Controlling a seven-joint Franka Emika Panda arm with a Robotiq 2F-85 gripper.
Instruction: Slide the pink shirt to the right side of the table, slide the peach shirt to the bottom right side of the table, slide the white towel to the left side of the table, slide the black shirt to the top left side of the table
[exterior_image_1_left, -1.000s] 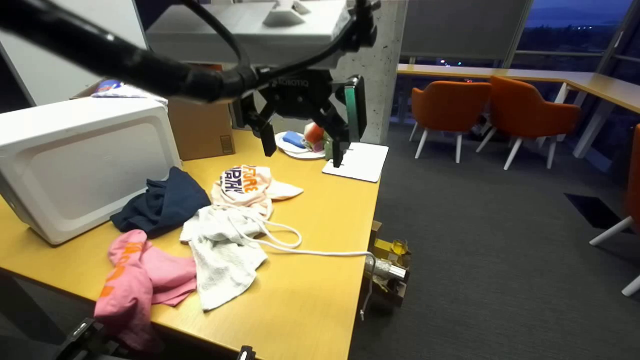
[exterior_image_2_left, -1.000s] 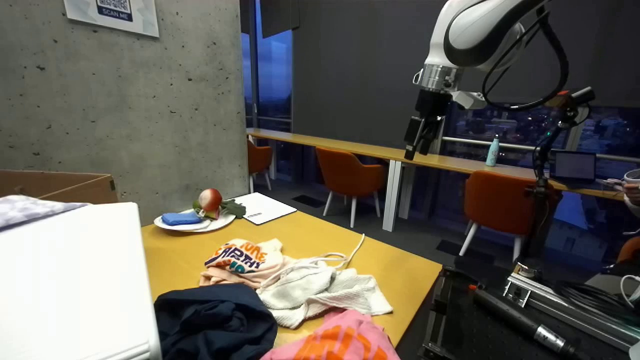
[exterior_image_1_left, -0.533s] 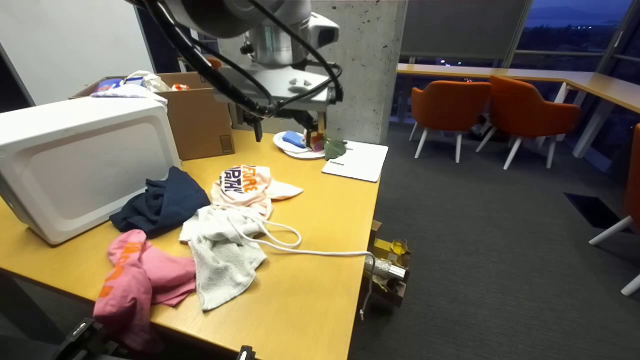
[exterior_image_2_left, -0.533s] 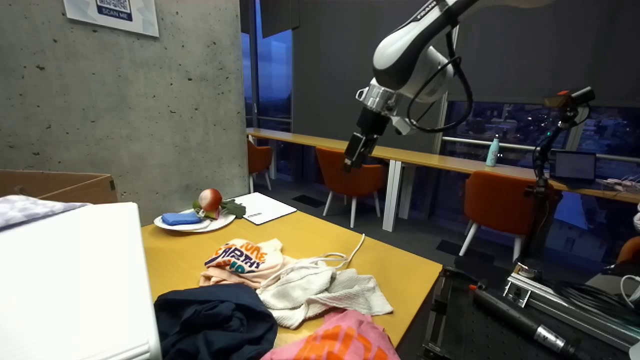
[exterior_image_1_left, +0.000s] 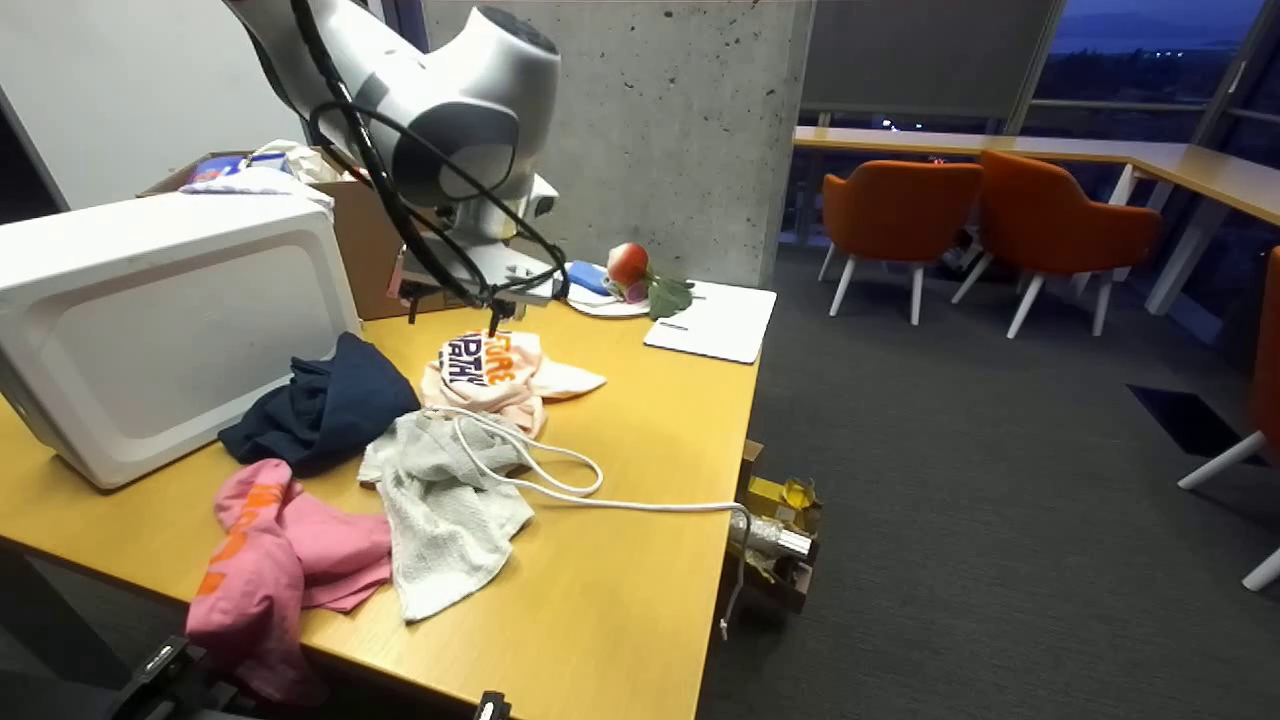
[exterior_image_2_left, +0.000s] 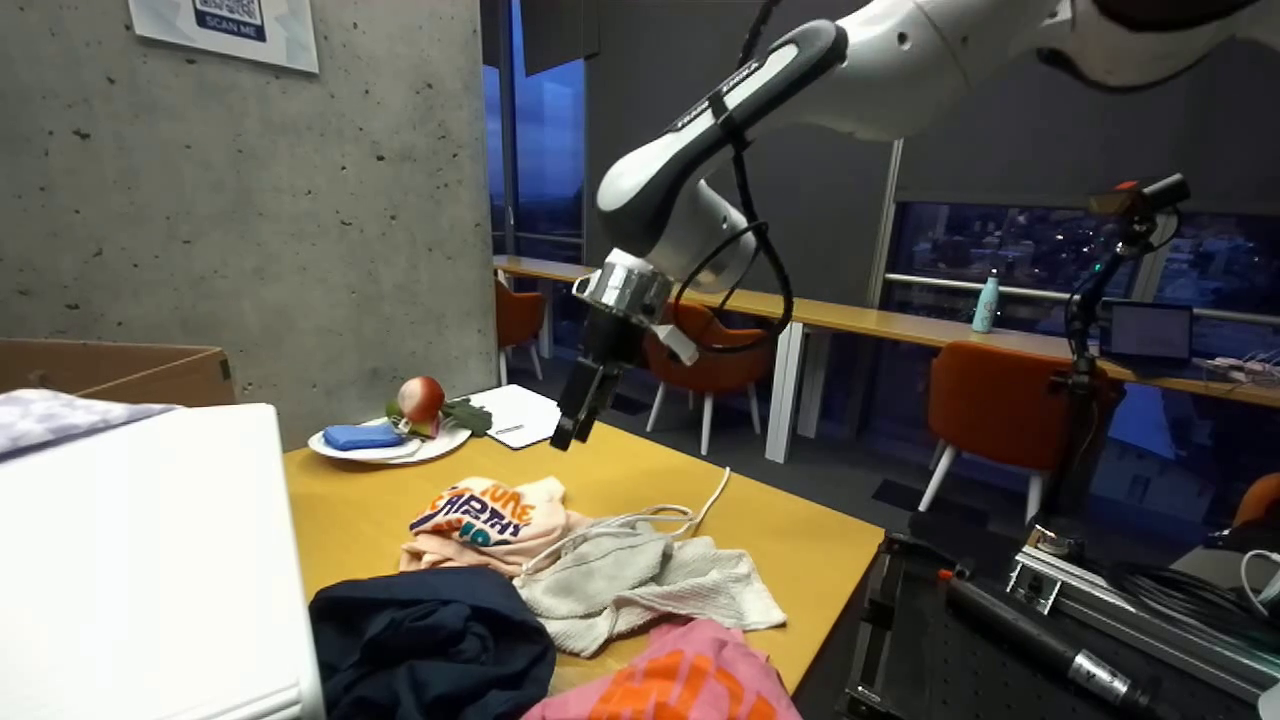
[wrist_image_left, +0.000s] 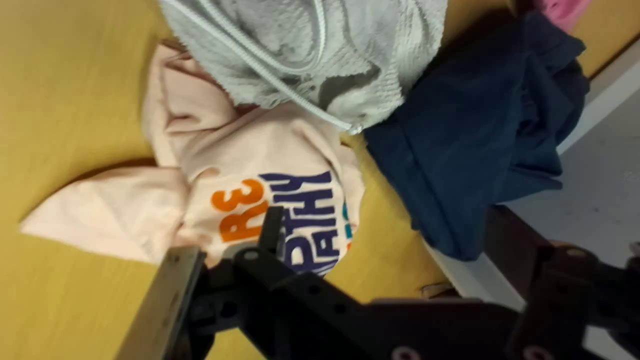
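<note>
My gripper (exterior_image_1_left: 452, 315) is open and empty, hovering above the table near the peach shirt (exterior_image_1_left: 505, 375); it also shows in an exterior view (exterior_image_2_left: 572, 437). In the wrist view its fingers (wrist_image_left: 390, 235) are wide apart, one over the peach shirt's lettering (wrist_image_left: 305, 215), one beside the dark navy-black shirt (wrist_image_left: 475, 135). The black shirt (exterior_image_1_left: 325, 405) lies crumpled against the white bin. The white towel (exterior_image_1_left: 445, 530) lies between the peach and pink shirts, touching the peach shirt. The pink shirt (exterior_image_1_left: 290, 560), with orange letters, hangs partly over the table edge.
A white bin (exterior_image_1_left: 190, 330) and a cardboard box (exterior_image_1_left: 400, 270) stand beside the clothes. A white cord (exterior_image_1_left: 640, 506) crosses the towel and hangs off the table edge. A plate (exterior_image_2_left: 440, 445) with a blue sponge (exterior_image_2_left: 362, 436) and a white board (exterior_image_2_left: 515, 415) lie at one end.
The arm has swung over the table and the gripper has come down towards the peach shirt, moving left and down in both exterior views. The clothes have not moved.
</note>
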